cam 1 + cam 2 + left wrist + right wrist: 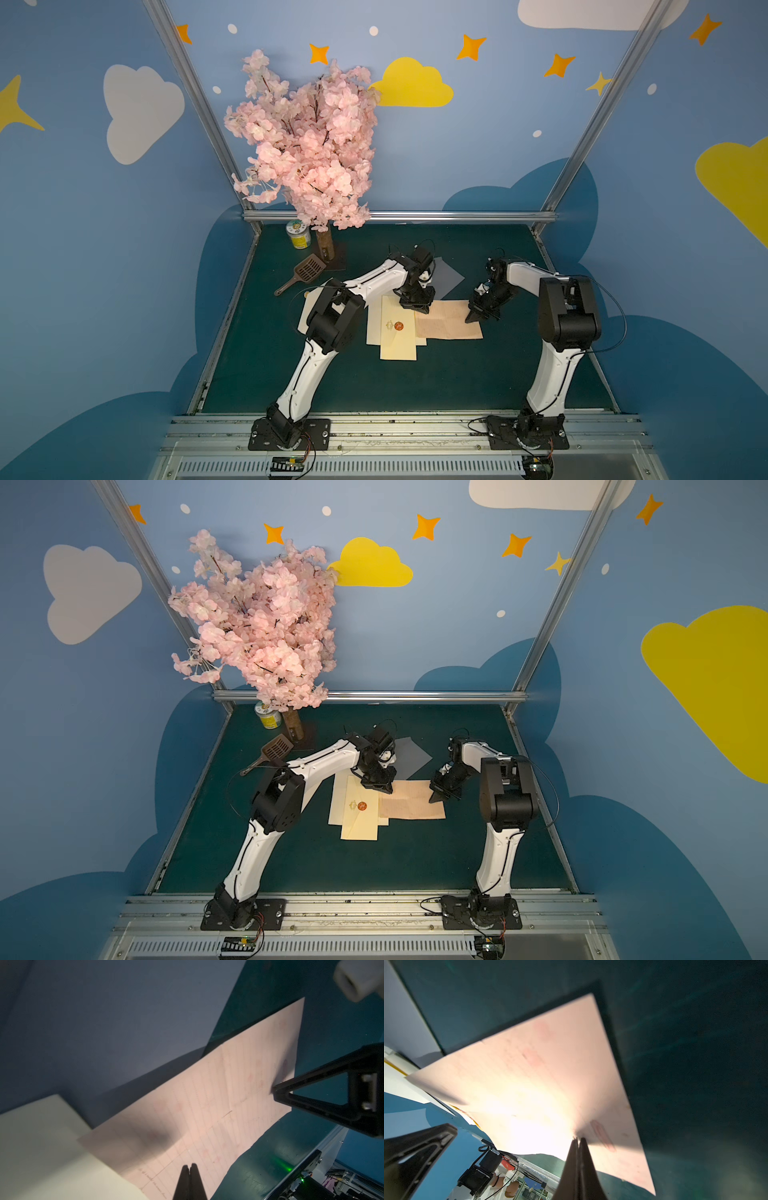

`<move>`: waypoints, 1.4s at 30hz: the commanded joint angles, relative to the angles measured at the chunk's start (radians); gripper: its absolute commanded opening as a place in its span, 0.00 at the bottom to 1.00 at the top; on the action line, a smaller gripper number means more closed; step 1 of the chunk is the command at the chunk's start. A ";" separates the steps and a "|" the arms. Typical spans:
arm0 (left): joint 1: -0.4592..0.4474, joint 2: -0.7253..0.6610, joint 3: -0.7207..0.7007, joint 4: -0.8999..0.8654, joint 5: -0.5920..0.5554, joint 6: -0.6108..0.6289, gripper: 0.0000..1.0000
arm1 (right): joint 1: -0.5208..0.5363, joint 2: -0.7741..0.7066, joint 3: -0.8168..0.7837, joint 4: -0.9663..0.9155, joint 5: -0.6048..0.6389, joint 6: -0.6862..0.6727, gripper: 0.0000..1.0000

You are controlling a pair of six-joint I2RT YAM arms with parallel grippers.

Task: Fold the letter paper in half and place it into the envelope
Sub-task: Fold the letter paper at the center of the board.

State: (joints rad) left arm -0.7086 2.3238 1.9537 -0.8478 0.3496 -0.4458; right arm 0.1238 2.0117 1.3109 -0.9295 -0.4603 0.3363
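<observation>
Hands first: your left hand (417, 308) is fully closed, tips down on one end of the pink lined letter paper (451, 326), visibly pinching nothing. Your right hand (472, 319) is closed too, tips touching the sheet near its other end. The paper lies flat on the green tabletop (457, 382), its end meeting the cream envelope with the red wax seal (395, 336). Expect it to be thin, light, floppy and quick to slide, so take it by a free corner. Count one letter, one sealed envelope atop at least one more cream sheet (374, 328), and one grey sheet (451, 276).
</observation>
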 commanded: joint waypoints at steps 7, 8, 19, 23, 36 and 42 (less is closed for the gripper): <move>-0.029 -0.050 -0.018 -0.090 -0.072 0.003 0.03 | 0.009 -0.002 -0.013 -0.013 0.011 -0.003 0.00; -0.021 -0.069 -0.046 -0.091 -0.089 -0.001 0.03 | 0.009 -0.004 -0.020 -0.009 0.007 -0.001 0.00; 0.067 -0.130 -0.205 -0.038 -0.152 -0.005 0.03 | 0.023 -0.006 -0.030 -0.003 0.009 0.009 0.00; 0.068 -0.077 -0.174 -0.036 -0.135 0.004 0.03 | 0.029 -0.003 -0.033 -0.002 0.009 0.010 0.00; 0.042 -0.027 -0.153 -0.003 -0.076 -0.005 0.03 | 0.053 0.002 -0.038 0.003 0.007 0.023 0.00; 0.031 -0.049 -0.171 0.047 -0.035 -0.026 0.03 | 0.057 0.005 -0.037 0.007 0.003 0.029 0.00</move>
State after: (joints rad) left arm -0.6720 2.2707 1.7874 -0.8318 0.2733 -0.4599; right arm 0.1661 2.0098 1.3014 -0.9279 -0.4698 0.3595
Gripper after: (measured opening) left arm 0.048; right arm 0.041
